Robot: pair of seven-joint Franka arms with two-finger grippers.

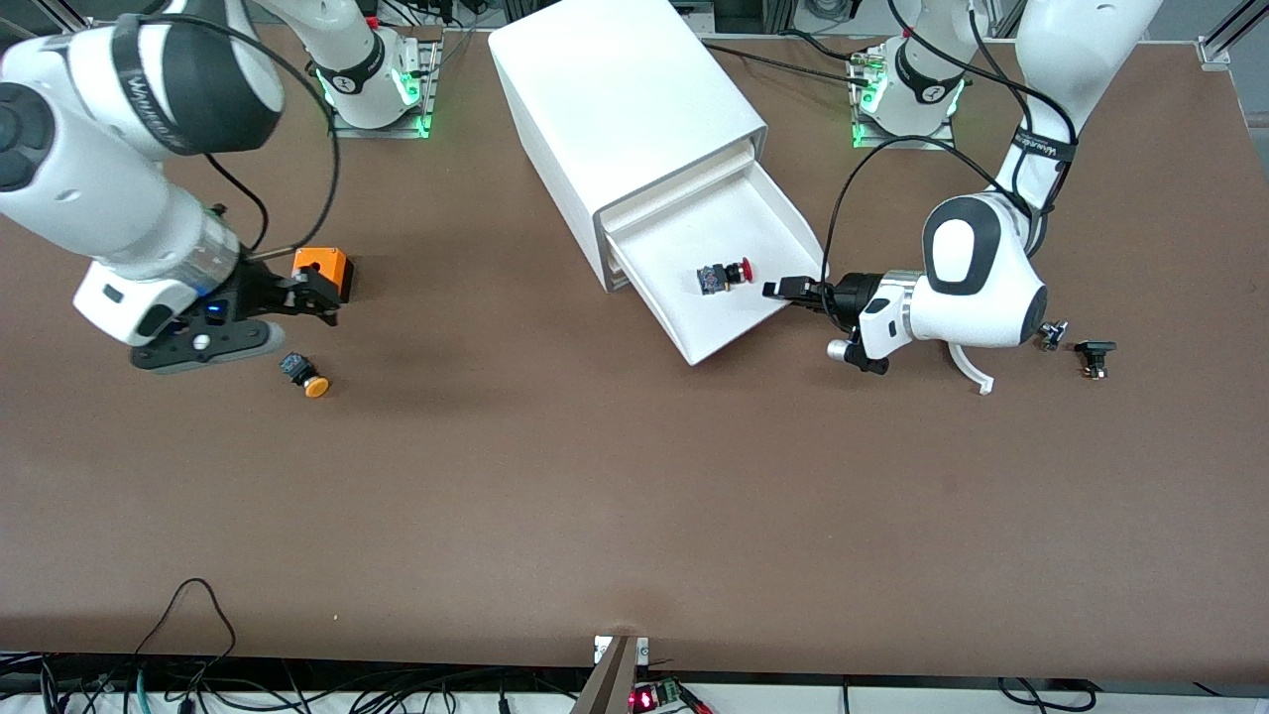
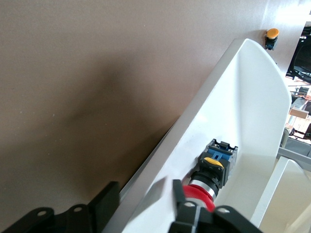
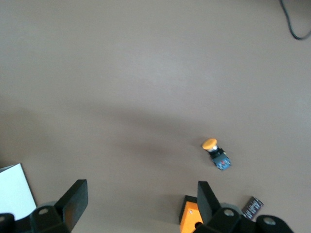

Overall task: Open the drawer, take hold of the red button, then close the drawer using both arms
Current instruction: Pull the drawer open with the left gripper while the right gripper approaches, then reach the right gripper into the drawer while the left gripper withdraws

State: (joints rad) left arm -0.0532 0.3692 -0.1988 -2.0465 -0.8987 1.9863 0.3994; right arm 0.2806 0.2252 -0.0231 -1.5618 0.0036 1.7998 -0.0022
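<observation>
Left pincer (image 1: 783, 289): black fingers spread apart, straddling the side wall of the drawer (image 1: 783, 223), one finger (image 2: 182, 208) inside it, the other outside over the counter (image 1: 595, 496). Nothing is clamped. The left arm is bent low with its forearm lying roughly level.

One button (image 1: 725, 275) is seen in the drawer: glossy red mushroom cap, black-and-blue blocky body, lying on its side on the smooth white floor, cap toward the inner finger and just beside it.

One drawer is pulled out: shallow white plastic, flared lip. It belongs to one white box cabinet (image 1: 620, 119) with rounded edges.

Right pincer (image 1: 317, 291): fingers apart, empty, held above the counter next to one orange cube (image 1: 324, 268). The right arm reaches in high from its base, fingers pointing straight down.

One orange-capped button (image 1: 303, 375) with a black body lies on the matte brown counter, nearer the front camera than the cube. Two small dark parts (image 1: 1081, 352) lie at the left arm's end of the counter.
</observation>
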